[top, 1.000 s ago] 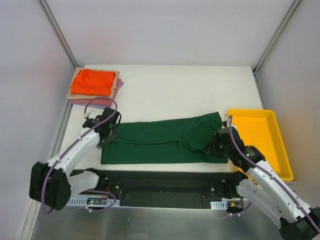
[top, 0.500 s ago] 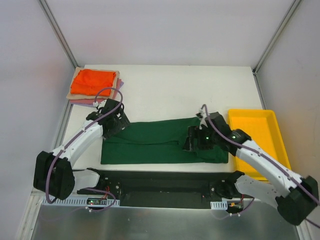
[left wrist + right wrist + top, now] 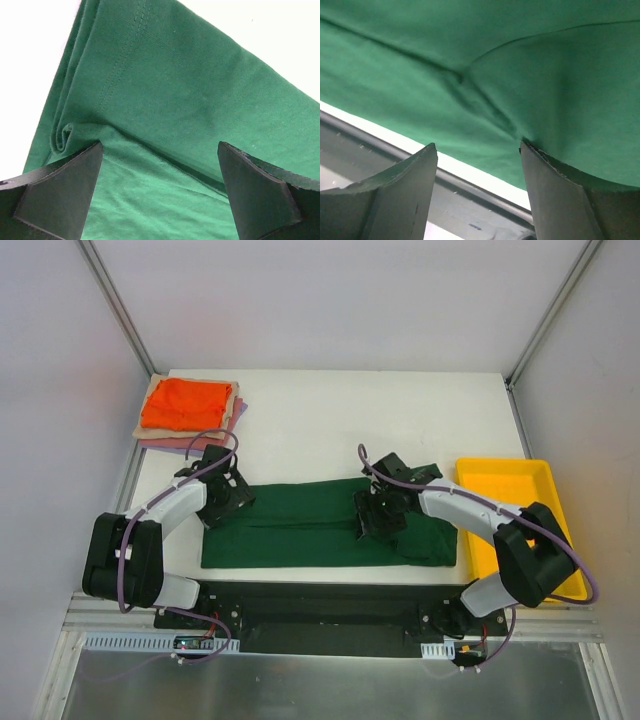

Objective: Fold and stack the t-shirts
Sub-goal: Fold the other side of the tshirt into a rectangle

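The dark green t-shirt (image 3: 300,530) lies folded into a long strip along the near edge of the table. My left gripper (image 3: 222,502) is open over its left end; the left wrist view (image 3: 160,200) shows only green cloth (image 3: 175,90) between the spread fingers. My right gripper (image 3: 375,515) is open over the shirt's right half. In the right wrist view (image 3: 477,192) its right finger (image 3: 560,200) touches a fold of the cloth (image 3: 520,75). Folded orange (image 3: 185,403), tan (image 3: 143,428) and pink (image 3: 190,444) shirts are stacked at the back left.
A yellow plastic tray (image 3: 510,510) stands at the right, close to the shirt's right end. The white table (image 3: 330,420) stretches behind the shirt. Its near edge and the metal rail (image 3: 470,187) show under the right gripper.
My right gripper has moved left from the shirt's right end to over its right half, and the right part still has a raised fold. My left gripper shifted slightly right onto the left end.
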Controlling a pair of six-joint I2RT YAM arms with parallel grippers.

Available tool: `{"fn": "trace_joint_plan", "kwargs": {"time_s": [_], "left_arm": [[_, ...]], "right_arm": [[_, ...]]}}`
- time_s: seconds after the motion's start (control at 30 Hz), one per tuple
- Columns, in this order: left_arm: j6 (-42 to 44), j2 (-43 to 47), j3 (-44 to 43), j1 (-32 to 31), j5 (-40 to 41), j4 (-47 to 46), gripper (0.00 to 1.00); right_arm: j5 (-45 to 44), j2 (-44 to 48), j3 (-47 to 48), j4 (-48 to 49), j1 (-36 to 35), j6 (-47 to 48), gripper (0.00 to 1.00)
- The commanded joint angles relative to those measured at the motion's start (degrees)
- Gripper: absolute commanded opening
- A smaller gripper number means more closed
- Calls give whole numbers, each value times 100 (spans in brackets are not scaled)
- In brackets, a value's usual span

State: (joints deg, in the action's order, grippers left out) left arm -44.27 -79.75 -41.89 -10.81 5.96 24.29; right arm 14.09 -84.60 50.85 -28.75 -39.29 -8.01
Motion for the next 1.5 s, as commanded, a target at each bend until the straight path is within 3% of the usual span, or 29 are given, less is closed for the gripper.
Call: {"fn": "trace_joint_plan", "kwargs": {"time_s": [0.0, 0.2, 0.33, 0.43, 0.63, 0.9, 1.07, 1.2, 1.47], "left_arm": [[156, -111, 190, 70, 28, -162, 99], [243, -226, 128, 96, 55, -171, 99], [252, -173, 111, 114, 28, -171, 99], [279, -103, 111, 123, -7, -162, 99], [305, -120, 49, 123, -33, -171, 99], [358, -111, 23, 123, 46, -153, 99], [358, -103, -12, 123, 46, -144, 99], [367, -120, -21, 132, 55, -135, 99], [393, -103, -12, 132, 108, -109, 99]], "right_arm": [[-555, -66, 285, -183, 386, 589, 69], [-776, -293, 574, -95, 571, 1345, 73], [-250, -373, 610, -384, 501, 1802, 68], [-406, -259, 488, -605, 230, 2101, 68], [-1555, -137, 408, -649, -88, 1935, 66], [-1507, 435, 628, -877, -518, 2005, 67], [-951, 85, 549, -1044, -835, 2032, 53], [-1794, -407, 619, -1159, -774, 1777, 43], [-2094, -883, 795, -1027, -492, 1680, 41]]}}
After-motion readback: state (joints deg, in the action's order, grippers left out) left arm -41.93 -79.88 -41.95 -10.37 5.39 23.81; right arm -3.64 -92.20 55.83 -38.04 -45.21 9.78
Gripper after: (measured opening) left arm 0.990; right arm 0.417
